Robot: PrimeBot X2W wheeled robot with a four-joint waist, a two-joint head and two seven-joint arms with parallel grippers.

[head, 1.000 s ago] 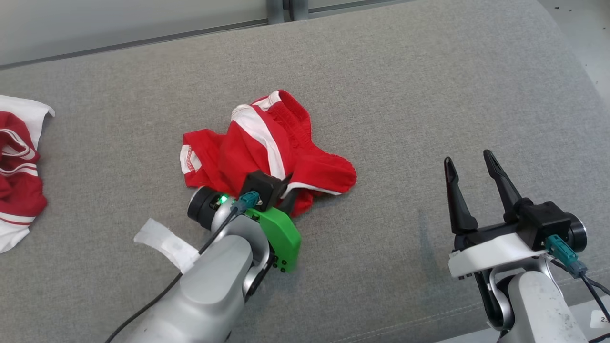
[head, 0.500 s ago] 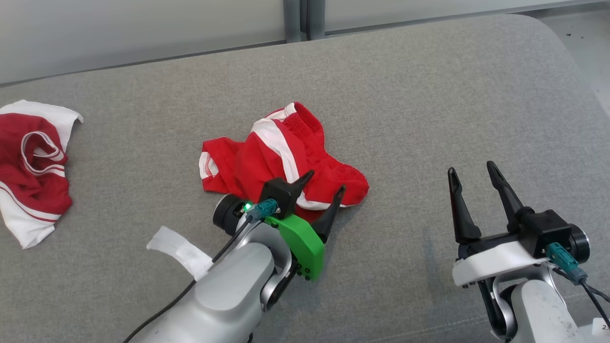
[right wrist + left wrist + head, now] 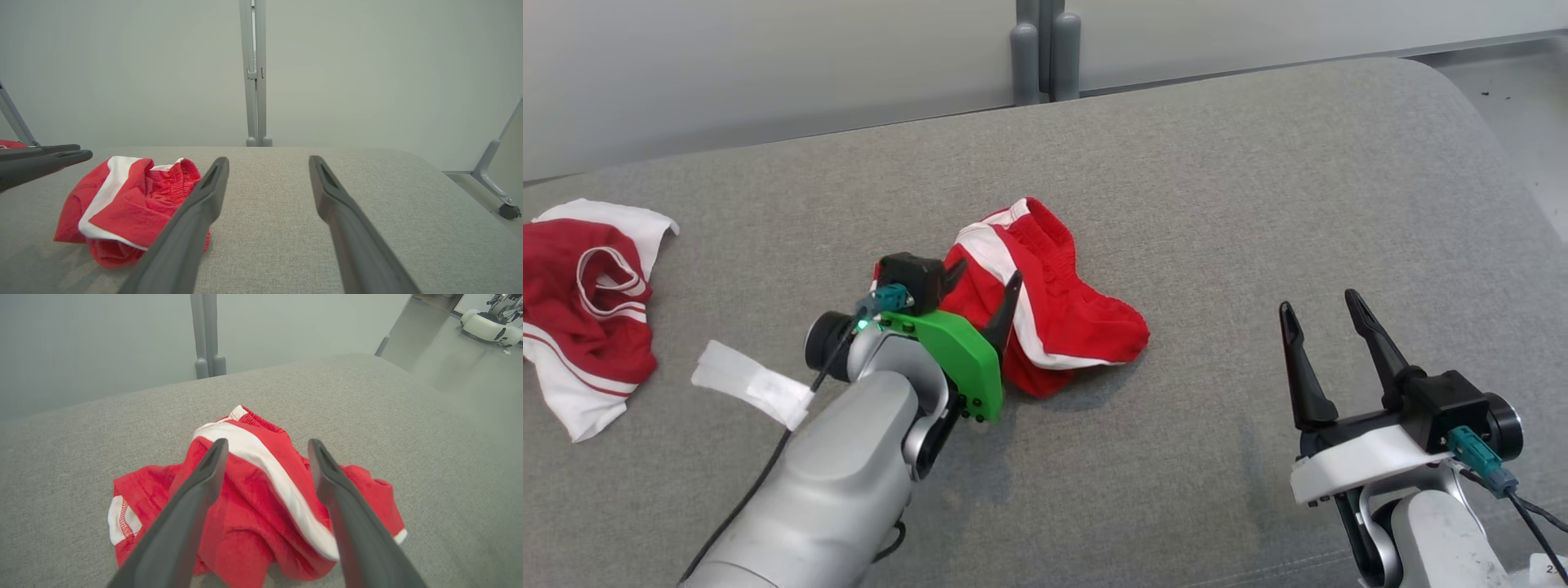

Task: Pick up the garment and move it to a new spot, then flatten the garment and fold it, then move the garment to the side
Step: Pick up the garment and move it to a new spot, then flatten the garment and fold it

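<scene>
We start with the grey cloth-covered table (image 3: 1258, 204), which takes up most of the head view and has plenty of bare surface on every side of the work. That suits a job that calls for spreading cloth out flat.

The left arm (image 3: 849, 474) reaches in from the lower left toward the middle. The right arm (image 3: 1429, 523) stays low at the lower right, well apart from the cloth, and we judge it is kept there so it does not crowd the other arm.

The garment (image 3: 1062, 327), red with 1 broad white stripe, lies in a crumpled heap near the middle of the table, within reach of both arms. It is bunched, not flat, so we judge that flattening and folding are not yet done. A second garment (image 3: 580, 310), also red and white, lies at the far left edge, away from the work.

The left gripper (image 3: 986, 272) sits over the near-left part of the heap with its 2 fingers spread wide and nothing pinched between them. We cannot tell whether the tips touch the cloth. The right gripper (image 3: 1318, 302) also has its fingers apart and holds nothing, probably ready to take a corner.

A white tape tag (image 3: 752, 384) hangs on the left arm's cable.
</scene>
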